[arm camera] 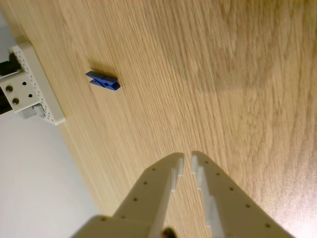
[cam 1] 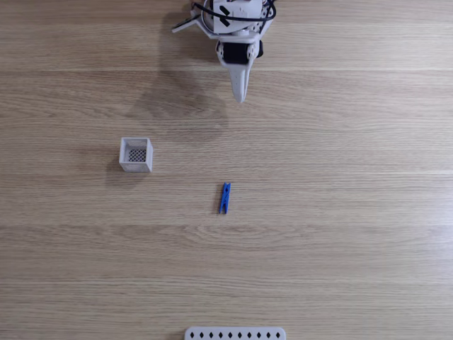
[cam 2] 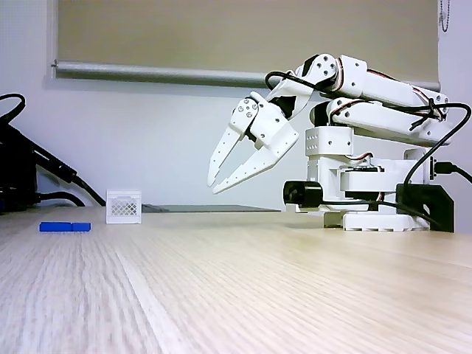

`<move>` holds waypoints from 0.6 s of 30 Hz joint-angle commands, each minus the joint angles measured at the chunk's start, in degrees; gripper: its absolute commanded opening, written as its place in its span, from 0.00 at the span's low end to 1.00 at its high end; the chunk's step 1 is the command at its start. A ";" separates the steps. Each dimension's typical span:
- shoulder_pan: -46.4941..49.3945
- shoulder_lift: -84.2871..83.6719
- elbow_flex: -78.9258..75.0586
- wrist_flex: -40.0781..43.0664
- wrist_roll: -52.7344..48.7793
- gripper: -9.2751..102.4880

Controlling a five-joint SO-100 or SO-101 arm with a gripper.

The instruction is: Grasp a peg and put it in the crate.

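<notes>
A: Where does the peg (cam 1: 224, 198) sit?

B: Flat on the wooden bench (cam 1: 340, 234), out in the open. In a fixed view from above it lies below and to the right of the crate (cam 1: 136, 154), well apart from it. From the low side camera the peg (cam 2: 65, 226) shows to the left of the crate (cam 2: 123, 206).

A: And the pincer (cam 1: 241, 98)?

B: Raised in the air, clear of the bench, near the arm's base. The side view shows the pincer (cam 2: 214, 187) tilted downward, its tips nearly together. In the wrist view the pincer (arm camera: 187, 159) has only a thin slit between its fingers, with nothing held.

A: Anything in the crate?

B: Only its dark mesh bottom shows from above.

A: What else is on the bench?

B: A flat white strip with a row of holes (cam 1: 235, 333) at the lower edge of the top view. In the wrist view the peg (arm camera: 102, 81) lies near that strip (arm camera: 42, 89), not touching it.
</notes>
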 commanded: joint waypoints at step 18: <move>-0.35 0.53 -2.81 0.18 -0.70 0.08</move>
